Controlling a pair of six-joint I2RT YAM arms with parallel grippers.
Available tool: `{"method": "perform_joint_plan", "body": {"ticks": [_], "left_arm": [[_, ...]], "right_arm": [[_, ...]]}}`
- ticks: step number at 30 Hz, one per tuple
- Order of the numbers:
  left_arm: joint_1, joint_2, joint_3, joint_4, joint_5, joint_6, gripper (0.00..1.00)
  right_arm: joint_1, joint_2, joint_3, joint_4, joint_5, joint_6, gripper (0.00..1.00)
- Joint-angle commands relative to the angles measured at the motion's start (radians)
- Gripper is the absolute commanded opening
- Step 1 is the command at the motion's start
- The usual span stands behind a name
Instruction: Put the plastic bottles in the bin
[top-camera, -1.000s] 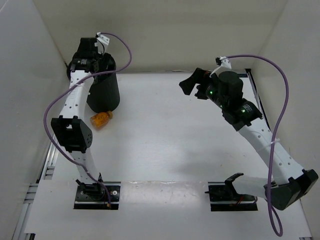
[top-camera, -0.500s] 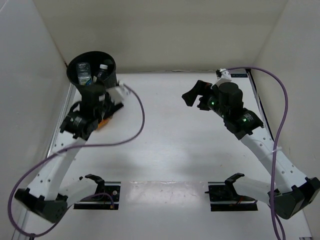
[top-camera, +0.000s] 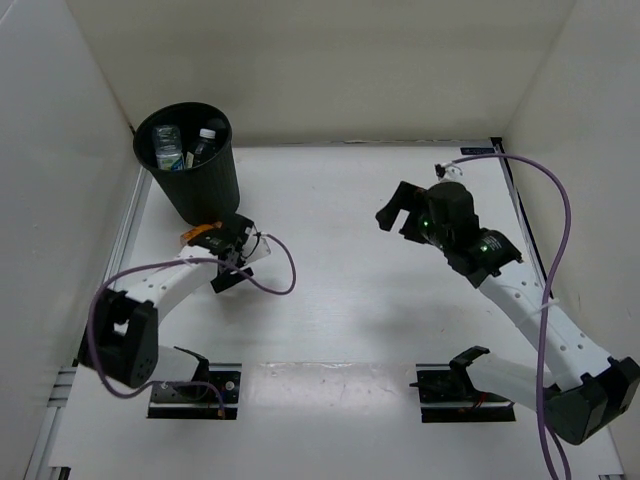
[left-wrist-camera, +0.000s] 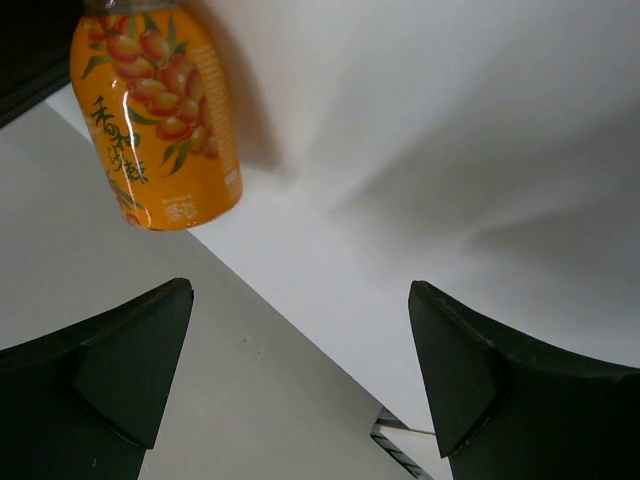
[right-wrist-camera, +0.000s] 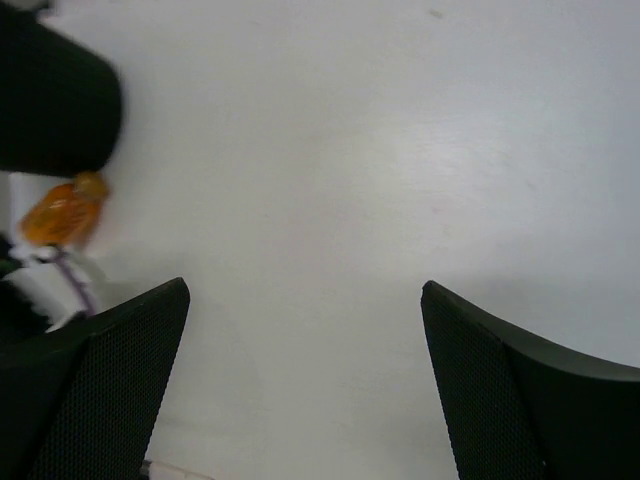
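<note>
tapered black plastic bin (top-camera: 208, 192) at ten o'clock, clear white-capped bottles (top-camera: 170, 150) inside, stubby glossy orange bottle (left-wrist-camera: 160, 110) at its six o'clock, left gripper (top-camera: 230, 252) beside it, right gripper (top-camera: 398, 212) at three o'clock, both spread wide, empty

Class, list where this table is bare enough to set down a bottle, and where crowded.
Free: the middle of the table, between left fingers and right fingers, and the far strip right of the bin. Crowded: before the bin, by the orange bottle.
</note>
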Motion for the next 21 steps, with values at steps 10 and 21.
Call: {"method": "perform_joint_plan", "body": {"ticks": [10, 21], "left_arm": [[0.113, 0.202, 0.141, 0.157, -0.207, -0.123, 1.0], [0.219, 0.349, 0.25, 0.166, -0.043, -0.044, 1.0]], "right_arm": [[-0.06, -0.146, -0.373, -0.377, 0.19, 0.268, 1.0], [-0.06, -0.186, -0.416, -0.344, 0.177, 0.206, 1.0]]}}
